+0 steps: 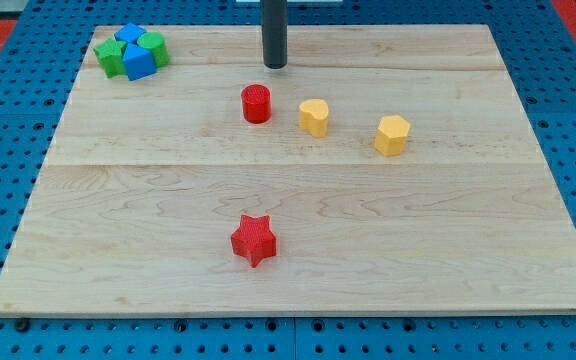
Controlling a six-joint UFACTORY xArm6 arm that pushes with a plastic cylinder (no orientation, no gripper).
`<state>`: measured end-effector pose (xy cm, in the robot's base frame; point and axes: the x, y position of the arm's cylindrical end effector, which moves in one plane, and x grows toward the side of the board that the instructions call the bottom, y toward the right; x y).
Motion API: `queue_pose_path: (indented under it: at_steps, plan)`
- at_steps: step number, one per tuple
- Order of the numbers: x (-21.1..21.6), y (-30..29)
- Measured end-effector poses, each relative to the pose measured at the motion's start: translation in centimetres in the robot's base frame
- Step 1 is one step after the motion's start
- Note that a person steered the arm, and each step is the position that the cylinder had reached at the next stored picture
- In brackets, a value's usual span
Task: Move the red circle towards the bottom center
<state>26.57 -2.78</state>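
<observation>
The red circle [256,103] is a short red cylinder standing on the wooden board [448,220], above the middle and slightly left of centre. My tip [275,65] comes down from the view's top and ends just above and slightly right of the red circle, with a small gap between them. A red star [254,239] lies lower on the board, almost straight below the red circle, near the bottom centre.
A yellow heart [314,117] sits just right of the red circle, and a yellow hexagon [392,135] further right. At the top left corner a tight cluster holds a green block [110,57], two blue blocks [138,62] and another green block [154,46].
</observation>
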Motion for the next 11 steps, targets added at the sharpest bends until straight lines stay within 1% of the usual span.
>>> queue_pose_path:
  at_steps: [1,3,5,6,7,8,9,10,11]
  plan:
    - [0.8,-2.2]
    - [11.0,-2.2]
    - [20.0,-1.7]
    - [23.3,-0.7]
    - [20.3,-0.8]
    - [22.4,2.5]
    - [25.9,1.6]
    - [19.2,-1.2]
    - [13.5,-0.8]
